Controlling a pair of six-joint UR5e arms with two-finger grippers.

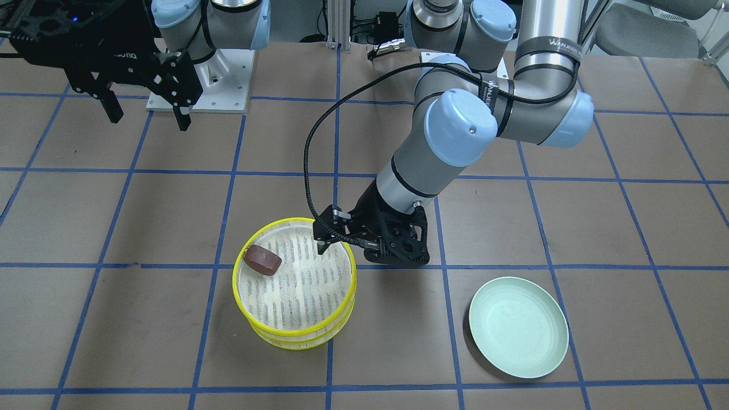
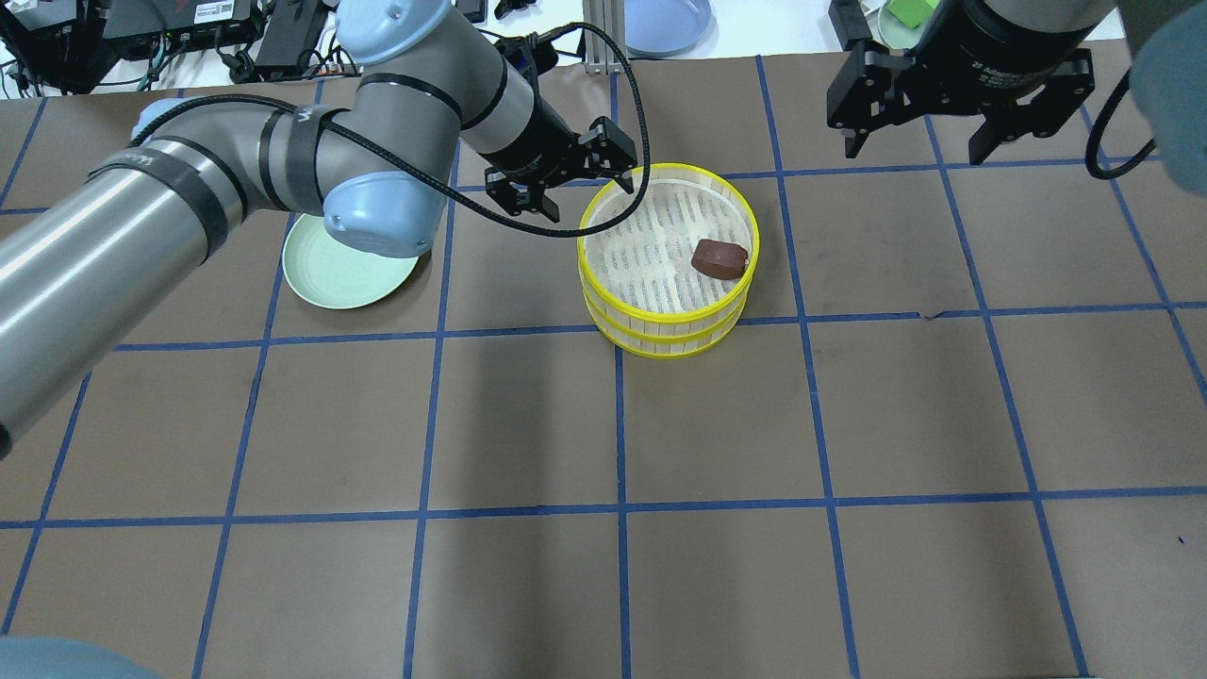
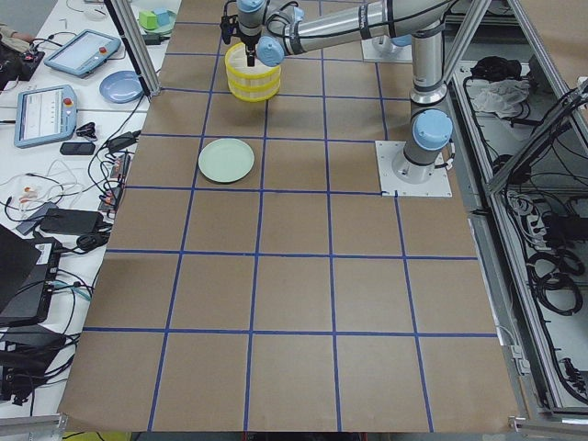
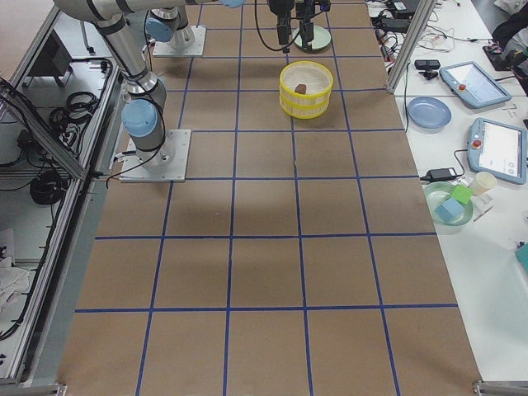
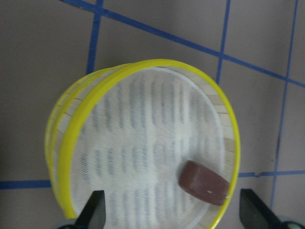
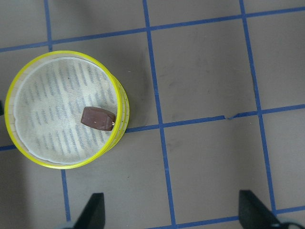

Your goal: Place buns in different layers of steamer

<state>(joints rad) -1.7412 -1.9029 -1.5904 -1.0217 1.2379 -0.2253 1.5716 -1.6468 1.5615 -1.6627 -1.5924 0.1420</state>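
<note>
plate (image 1: 518, 327) near stacked trays (image 1: 296, 337)

A reddish-brown bun (image 2: 720, 257) on a white perforated liner (image 2: 651, 255), yellow-rimmed steamer trays (image 2: 671, 335), pale-green plate (image 2: 339, 278), brown table (image 2: 849, 415) gridded blue.

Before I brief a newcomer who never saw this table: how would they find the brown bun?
Find the two stacked yellow-rimmed steamer trays on the brown table. On the upper one's white liner, by its rim, lies the brown bun: the only dark thing there.
</note>
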